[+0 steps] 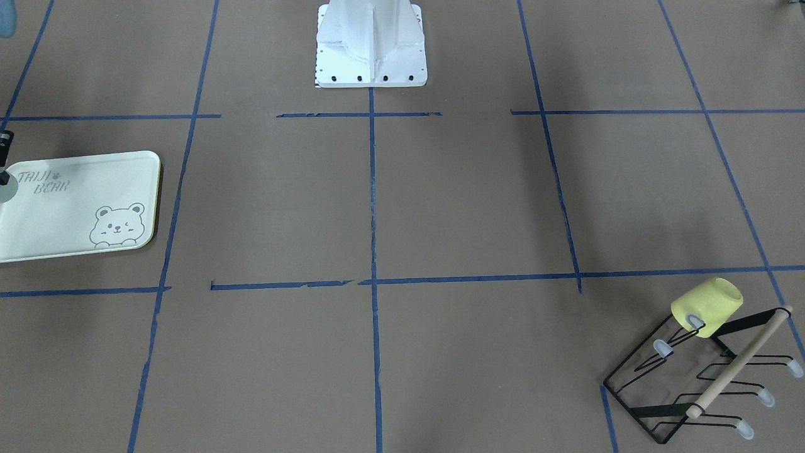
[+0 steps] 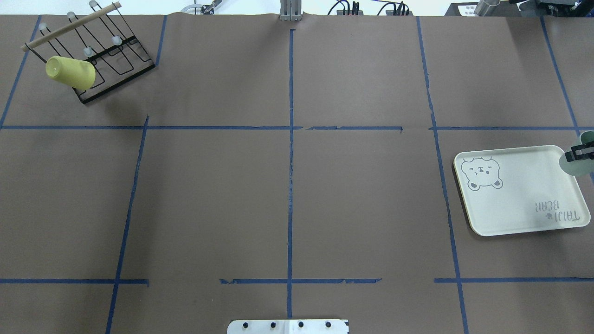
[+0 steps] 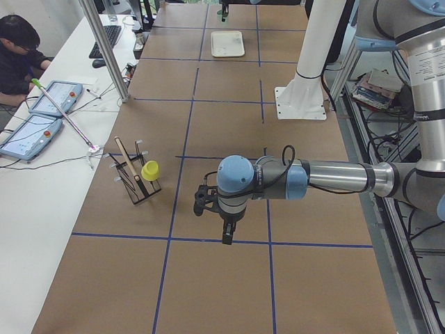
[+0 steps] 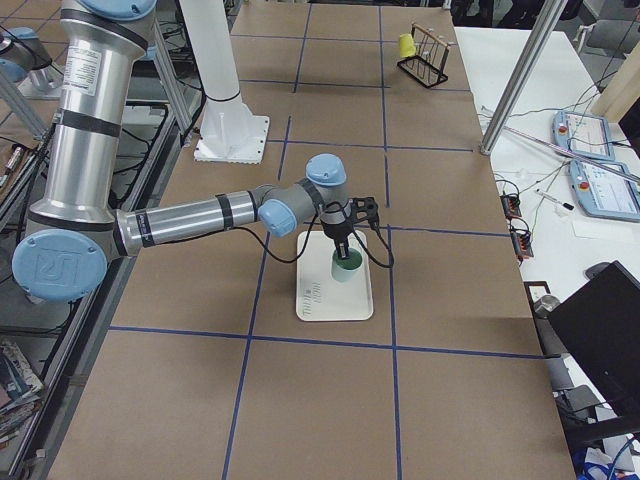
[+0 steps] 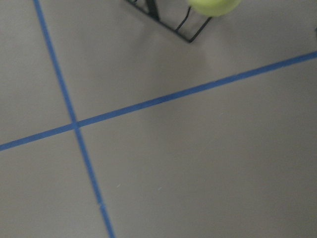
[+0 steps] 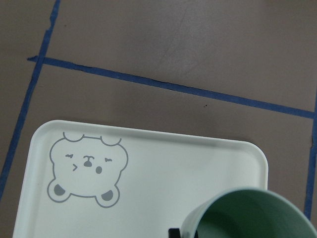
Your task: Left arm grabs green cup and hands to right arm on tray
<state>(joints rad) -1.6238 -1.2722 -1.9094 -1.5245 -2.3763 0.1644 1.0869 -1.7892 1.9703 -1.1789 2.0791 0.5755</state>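
My right gripper (image 2: 581, 151) is shut on the rim of the pale green cup (image 2: 577, 160) and holds it upright at the tray's (image 2: 515, 195) far right corner. I cannot tell whether the cup touches the tray. The right wrist view shows the cup's open mouth (image 6: 252, 215) over the bear tray (image 6: 163, 168). The exterior right view shows the same grip (image 4: 341, 250) on the cup (image 4: 346, 268). My left gripper (image 3: 227, 233) hangs over bare table, apart from the cup; I cannot tell whether it is open or shut.
A yellow cup (image 2: 69, 72) hangs on a black wire rack (image 2: 109, 51) at the far left corner. The white robot base (image 2: 287, 326) stands at the near edge. An operator (image 3: 17, 49) sits at a side desk.
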